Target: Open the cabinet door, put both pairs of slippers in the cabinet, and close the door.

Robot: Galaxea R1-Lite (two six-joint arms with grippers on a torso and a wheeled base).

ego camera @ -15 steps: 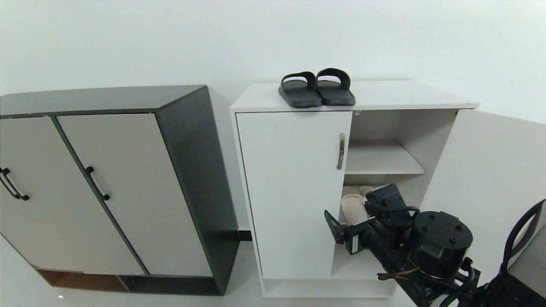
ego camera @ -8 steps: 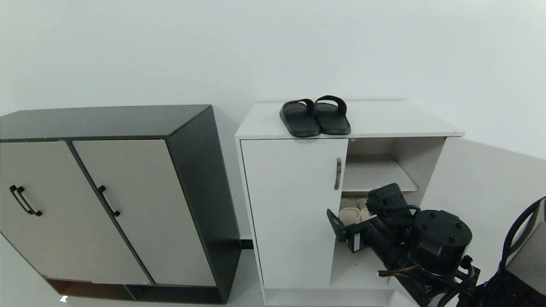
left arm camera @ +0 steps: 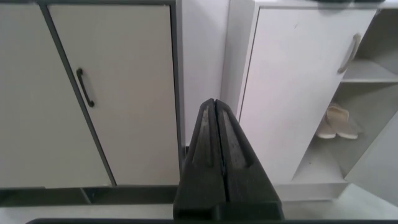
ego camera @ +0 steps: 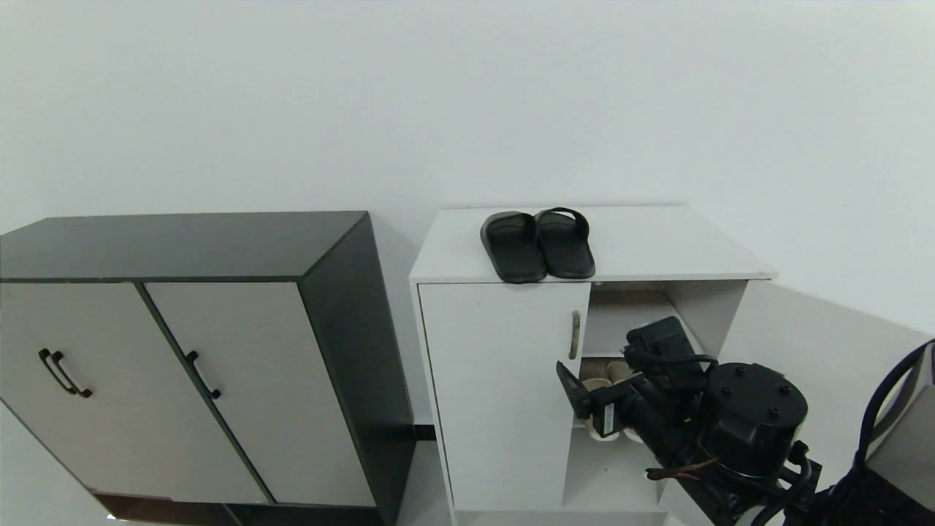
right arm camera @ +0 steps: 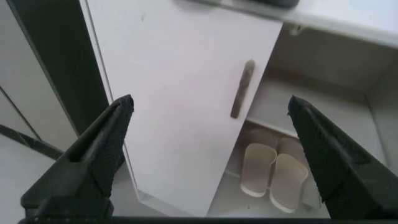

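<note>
A pair of black slippers (ego camera: 537, 245) lies on top of the white cabinet (ego camera: 657, 245), near its front edge. The cabinet's left door (ego camera: 497, 387) is closed, with a handle (ego camera: 575, 334) at its right edge; the right half stands open. A beige pair of slippers (right arm camera: 277, 177) rests on the lower shelf inside, also seen as beige slippers (left arm camera: 337, 121). My right gripper (right arm camera: 210, 102) is open in front of the door handle (right arm camera: 242, 90), holding nothing. In the head view my right gripper (ego camera: 577, 391) is low before the open side. My left gripper (left arm camera: 215, 102) is shut and empty, facing the cabinets.
A black cabinet (ego camera: 182, 248) with two grey doors stands directly left of the white one, a narrow gap between them. A white wall runs behind both. An upper shelf (right arm camera: 311, 106) inside the white cabinet is bare. Floor stretches to the lower left.
The whole head view has shifted, with both cabinets now lower and smaller in the picture, so the camera has moved. The slippers stay where they were.
</note>
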